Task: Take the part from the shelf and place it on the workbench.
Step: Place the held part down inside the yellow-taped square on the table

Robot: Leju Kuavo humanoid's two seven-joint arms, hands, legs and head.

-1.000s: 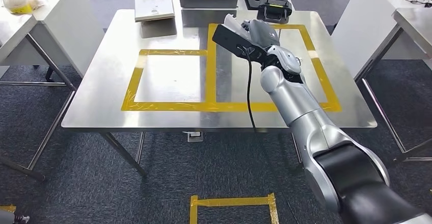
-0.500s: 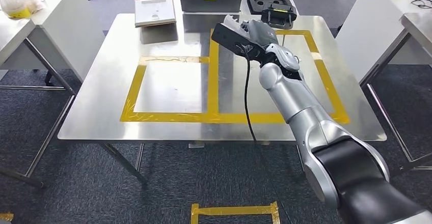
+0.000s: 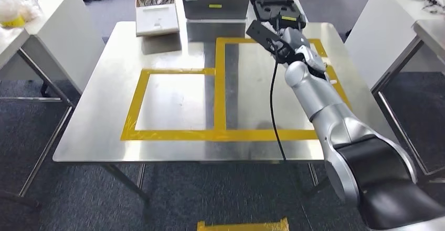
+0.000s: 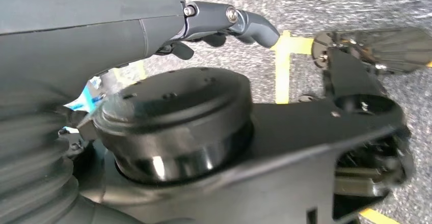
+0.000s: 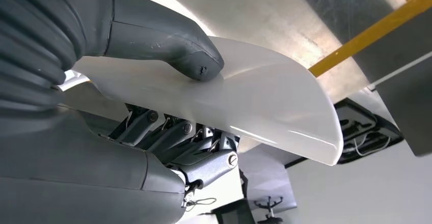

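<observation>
Presently, right hand (image 3: 286, 35) over the far right of the desk (image 3: 105, 131), above the larger yellow tape frame (image 3: 220, 84). White part (image 5: 265, 96) clamped between thumb (image 5: 168, 46) and fingers (image 5: 173, 135), held clear of the desk surface. Left hand (image 4: 224, 23) hung over carpet, fingers curled; whether it held anything could not be told. Cardboard box (image 3: 156, 11) at the desk's far edge.
</observation>
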